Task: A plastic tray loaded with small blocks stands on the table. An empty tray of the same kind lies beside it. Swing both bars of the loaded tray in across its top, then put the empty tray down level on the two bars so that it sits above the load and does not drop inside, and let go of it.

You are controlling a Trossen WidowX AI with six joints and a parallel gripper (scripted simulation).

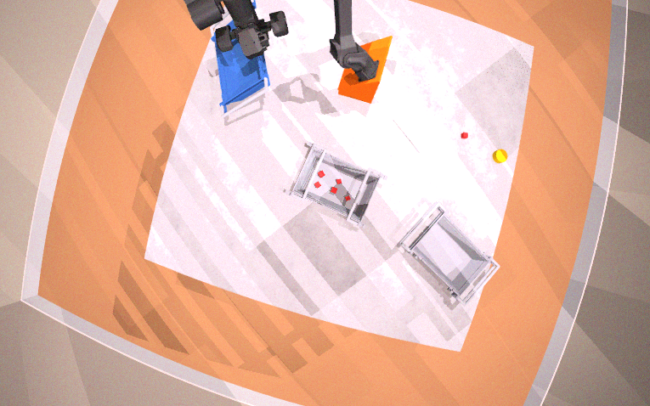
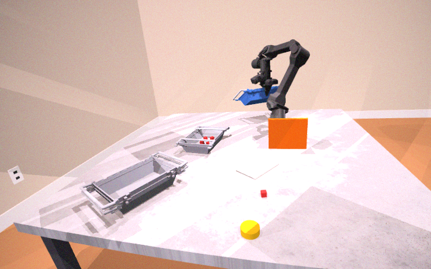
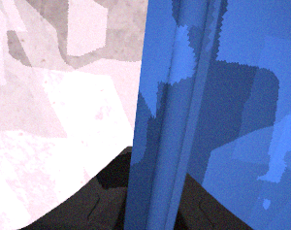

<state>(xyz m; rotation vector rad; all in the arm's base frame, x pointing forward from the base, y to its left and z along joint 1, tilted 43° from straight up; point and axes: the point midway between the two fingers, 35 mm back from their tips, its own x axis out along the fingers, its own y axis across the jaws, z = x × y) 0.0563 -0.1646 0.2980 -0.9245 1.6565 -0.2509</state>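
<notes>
The loaded grey tray [image 1: 328, 207] [image 2: 195, 149] stands mid-table with several red blocks [image 1: 320, 173] [image 2: 205, 138] inside. One wire bar [image 1: 313, 175] and the other wire bar [image 1: 358, 194] both lie across its top. The empty blue tray [image 1: 241, 76] [image 2: 254, 96] [image 3: 244, 96] hangs in the air, somewhat tilted, its shadow on the table. A wire bar sticks out past its near end. My gripper [image 2: 267, 93] [image 3: 144, 157] is shut on the blue tray's long side rim. Its fingertips are hidden in the top view.
Another empty grey tray [image 1: 446, 251] [image 2: 143, 197] stands near the table edge, bars swung out. An orange panel [image 1: 380, 55] [image 2: 288, 133] stands upright by the arm's base. A white sheet [image 2: 257, 170], a red cube [image 1: 464, 135] [image 2: 263, 193] and a yellow disc [image 1: 500, 156] [image 2: 249, 229] lie beyond.
</notes>
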